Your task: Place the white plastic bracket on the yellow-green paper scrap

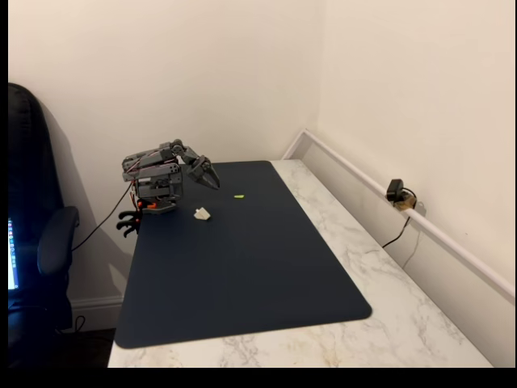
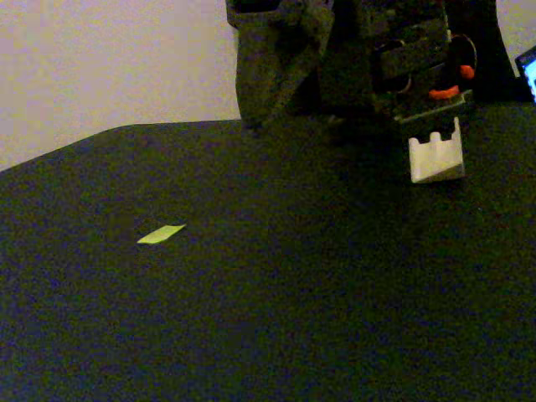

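Fixed view: small off-white angular plastic bracket (image 1: 202, 213) on dark blue mat (image 1: 242, 267), apart from thin yellow-green paper scrap (image 1: 239, 196). Grey two-finger gripper (image 1: 212, 179) above mat, holding nothing; jaw gap cannot be told.

Wrist view: bracket (image 2: 435, 155) well right of scrap (image 2: 161, 234); gripper (image 2: 272, 100) between.
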Available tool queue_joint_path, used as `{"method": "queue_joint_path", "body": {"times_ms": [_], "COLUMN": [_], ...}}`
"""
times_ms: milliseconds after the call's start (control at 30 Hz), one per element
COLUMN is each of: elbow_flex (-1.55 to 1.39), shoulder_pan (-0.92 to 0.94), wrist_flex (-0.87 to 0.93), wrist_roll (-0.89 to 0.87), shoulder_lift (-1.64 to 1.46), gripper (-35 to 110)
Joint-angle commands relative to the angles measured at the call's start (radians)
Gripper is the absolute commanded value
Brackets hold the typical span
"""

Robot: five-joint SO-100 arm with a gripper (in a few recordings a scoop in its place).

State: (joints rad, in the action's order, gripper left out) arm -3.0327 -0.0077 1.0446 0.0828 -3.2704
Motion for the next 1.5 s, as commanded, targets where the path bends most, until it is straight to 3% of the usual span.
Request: {"method": "queue_joint_path", "body": {"times_ms": [0, 333, 567, 700, 833, 1033, 1467], "elbow_flex": [-0.003, -0.003, 0.08, 0.356, 0.79, 1.075, 1.189], "shoulder_pan": [0.002, 0.011, 0.011, 0.025, 0.012, -0.095, -0.334], "wrist_flex": [0.009, 0.008, -0.071, -0.146, -0.034, 0.095, 0.29], "wrist_roll": [0.017, 0.005, -0.143, -0.098, -0.051, -0.195, -0.552], "shoulder_lift": [-0.034, -0.034, -0.008, 0.393, 0.845, 1.095, 1.181], "gripper": [0, 0, 0, 0, 0, 0, 0]}}
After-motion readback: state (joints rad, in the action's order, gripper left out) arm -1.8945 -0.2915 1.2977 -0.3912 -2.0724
